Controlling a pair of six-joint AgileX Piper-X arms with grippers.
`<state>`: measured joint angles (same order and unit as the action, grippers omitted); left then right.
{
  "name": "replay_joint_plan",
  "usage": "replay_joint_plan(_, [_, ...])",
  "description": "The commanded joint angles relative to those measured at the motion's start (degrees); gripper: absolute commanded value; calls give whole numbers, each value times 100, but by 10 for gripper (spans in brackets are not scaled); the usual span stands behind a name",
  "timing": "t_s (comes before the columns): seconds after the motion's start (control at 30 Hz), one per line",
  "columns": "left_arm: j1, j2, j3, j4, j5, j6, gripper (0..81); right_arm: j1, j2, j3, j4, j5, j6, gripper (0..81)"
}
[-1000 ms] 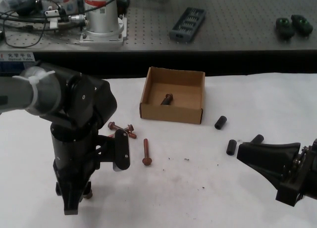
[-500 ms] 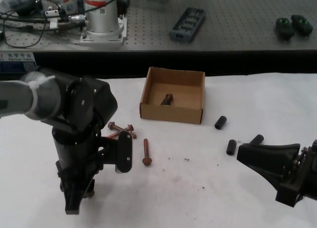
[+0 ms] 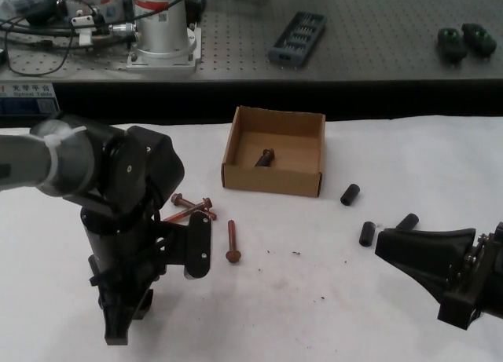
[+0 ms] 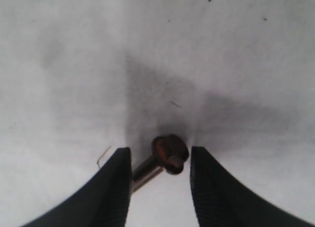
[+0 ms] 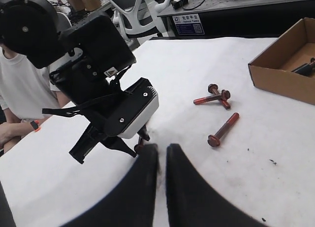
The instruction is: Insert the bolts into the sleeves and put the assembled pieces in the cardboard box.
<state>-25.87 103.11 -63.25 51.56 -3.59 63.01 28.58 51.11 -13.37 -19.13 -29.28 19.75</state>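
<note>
One bolt [image 4: 169, 153] lies on the white bench cover between the fingers of the left gripper [image 4: 160, 160] – the fingers stand spread to either side, its head just beside one and its shaft at the other's edge. In the high view this gripper [image 3: 118, 330] points down at the lower left, a little lower than a second ago. Right of it two crossed bolts [image 3: 192, 206] and a single bolt [image 3: 232, 241] have not shifted. Three sleeves [image 3: 366, 233] lie right of centre, apart. The cardboard box [image 3: 271, 181] at upper centre holds one assembled piece [image 3: 265, 156]. The right gripper [image 5: 161, 155] – fingers pressed nearly together – keeps its place at the lower right.
</note>
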Motion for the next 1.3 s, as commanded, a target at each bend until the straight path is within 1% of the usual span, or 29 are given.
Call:
replay_joint_plan(0.0, [55,65,4,-81,4,129,288,20,-46,-72,-4,-129,-54,71])
replay_joint_plan(0.13, [103,191,4,-83,-21,132,288,20,-46,-72,-4,-129,-54,71])
replay_joint_plan(0.2, [105,271,4,-83,-21,132,272,20,-46,-72,-4,-129,-54,71])
replay_joint_plan(0.27, [105,340,4,-83,11,132,218,20,-46,-72,-4,-129,-54,71])
replay_joint_plan(0.33, [105,363,4,-83,10,119,139,20,-46,-72,-4,-129,-54,71])
replay_joint_plan(0.4, [105,362,4,-83,127,119,34,20,-46,-72,-4,-129,-54,71])
replay_joint_plan(0.43, [105,362,4,-83,151,46,6,20,-46,-72,-4,-129,-54,71])
replay_joint_plan(0.57, [105,362,-9,-130,259,-426,6,20,-46,-72,-4,-129,-54,71])
replay_joint_plan(0.8, [-153,362,-349,-221,304,-1955,6,20,-46,-72,-4,-129,-54,71])
replay_joint_plan(0.9, [-251,362,-606,-221,411,-3140,6,20,-46,-72,-4,-129,-54,71])
replay_joint_plan(1.07, [-263,362,-829,-221,767,-5243,6,20,-46,-72,-4,-129,-54,71])
replay_joint_plan(1.17, [-249,362,-838,-290,1113,-6148,6,20,-46,-72,-4,-129,-54,71])
replay_joint_plan(1.27, [-236,362,-838,-382,1335,-6834,6,20,-46,-72,-4,-129,-54,71])
